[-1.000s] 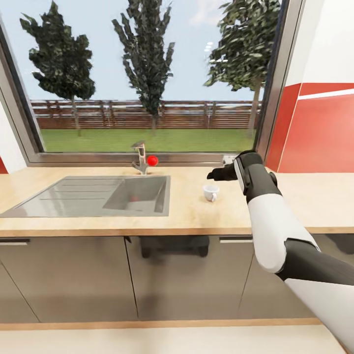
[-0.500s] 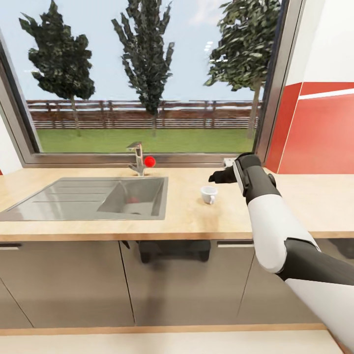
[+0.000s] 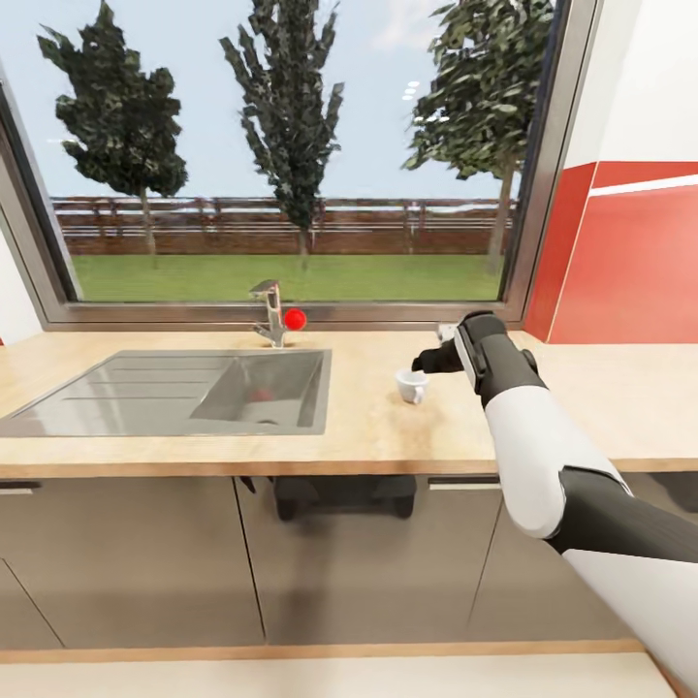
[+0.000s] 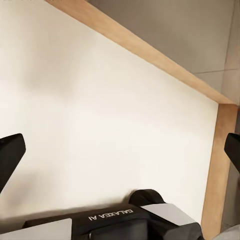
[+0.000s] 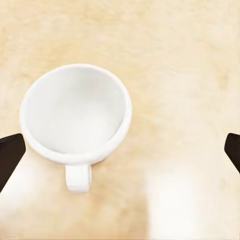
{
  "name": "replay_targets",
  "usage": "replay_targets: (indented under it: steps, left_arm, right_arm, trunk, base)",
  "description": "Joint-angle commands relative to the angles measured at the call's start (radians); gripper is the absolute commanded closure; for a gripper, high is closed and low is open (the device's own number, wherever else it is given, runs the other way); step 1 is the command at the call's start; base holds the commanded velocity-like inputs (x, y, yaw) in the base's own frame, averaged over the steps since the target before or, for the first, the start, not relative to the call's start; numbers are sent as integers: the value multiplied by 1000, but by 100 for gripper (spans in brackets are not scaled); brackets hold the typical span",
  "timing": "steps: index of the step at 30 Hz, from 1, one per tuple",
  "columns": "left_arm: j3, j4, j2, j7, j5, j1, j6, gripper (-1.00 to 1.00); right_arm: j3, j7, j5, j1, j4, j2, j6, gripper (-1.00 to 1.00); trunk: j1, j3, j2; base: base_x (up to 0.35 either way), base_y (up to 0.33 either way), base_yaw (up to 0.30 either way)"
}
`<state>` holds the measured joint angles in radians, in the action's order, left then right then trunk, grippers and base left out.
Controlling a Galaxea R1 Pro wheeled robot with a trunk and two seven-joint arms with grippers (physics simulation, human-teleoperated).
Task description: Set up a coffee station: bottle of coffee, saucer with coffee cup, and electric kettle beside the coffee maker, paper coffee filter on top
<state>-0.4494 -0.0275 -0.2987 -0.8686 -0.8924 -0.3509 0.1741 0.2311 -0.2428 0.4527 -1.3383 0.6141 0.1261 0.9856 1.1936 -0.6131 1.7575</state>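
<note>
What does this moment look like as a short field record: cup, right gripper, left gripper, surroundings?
cup: coffee cup upright and empty on the countertop, handle toward the robot, no saucer under it
right gripper: right gripper open, above the cup, fingertips apart at both edges of the wrist view; cup off-centre between them
left gripper: left gripper open, holding nothing, over a pale surface with a wood edge
surroundings: sink and faucet at the cup's left, window behind

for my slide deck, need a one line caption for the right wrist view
Open right pincer poised above the empty white coffee cup on the beige countertop.
</note>
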Motion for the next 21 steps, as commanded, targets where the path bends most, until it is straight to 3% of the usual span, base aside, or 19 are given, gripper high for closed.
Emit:
replay_targets:
  steps: [1,21]
  left_arm:
    - [-6,-1,0,-3,-11,0,10,-100]
    - [-5,0,0,-3,-10,0,10,-100]
  right_arm:
    - [7,-8,11,-1,0,1,2,-100]
    - [7,-7,10,-1,-3,-2,2,-100]
  trunk:
    - [0,-1,0]
    - [0,-1,0]
  base:
    - [108,-16,0]
    - [95,-18,0]
